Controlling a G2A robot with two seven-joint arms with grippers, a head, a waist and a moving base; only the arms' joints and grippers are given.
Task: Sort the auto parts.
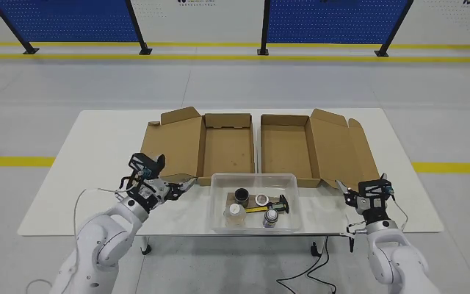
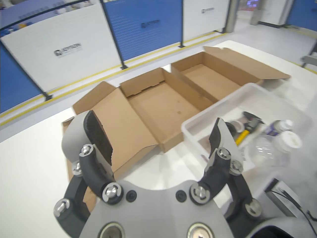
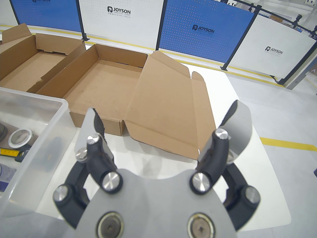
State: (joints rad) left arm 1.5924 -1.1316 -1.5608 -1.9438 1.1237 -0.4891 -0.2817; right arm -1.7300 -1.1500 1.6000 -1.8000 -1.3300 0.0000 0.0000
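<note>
A clear plastic bin [image 1: 220, 178] at the table's front middle holds several parts: a dark ring [image 1: 241, 195], a silver ring [image 1: 261, 199], a yellow and black caliper [image 1: 267, 206], a white-capped bottle [image 1: 234, 211] and a small can [image 1: 271, 216]. Behind it lie two open cardboard boxes, one to the left [image 1: 229, 151] and one to the right [image 1: 285, 151]. My left gripper [image 1: 175, 188] is open, left of the bin, holding nothing. My right gripper [image 1: 351, 195] is open, right of the bin. In the left wrist view my left gripper [image 2: 158, 134] faces the left box [image 2: 158, 105] and the bin [image 2: 198, 122].
The white table [image 1: 95, 162] has bare room at both ends. Box flaps [image 1: 338, 143] lie spread flat beside each box. A cable [image 1: 81, 202] hangs near the table's front, right of the middle. Blue and white fence panels [image 1: 73, 18] stand beyond the far edge.
</note>
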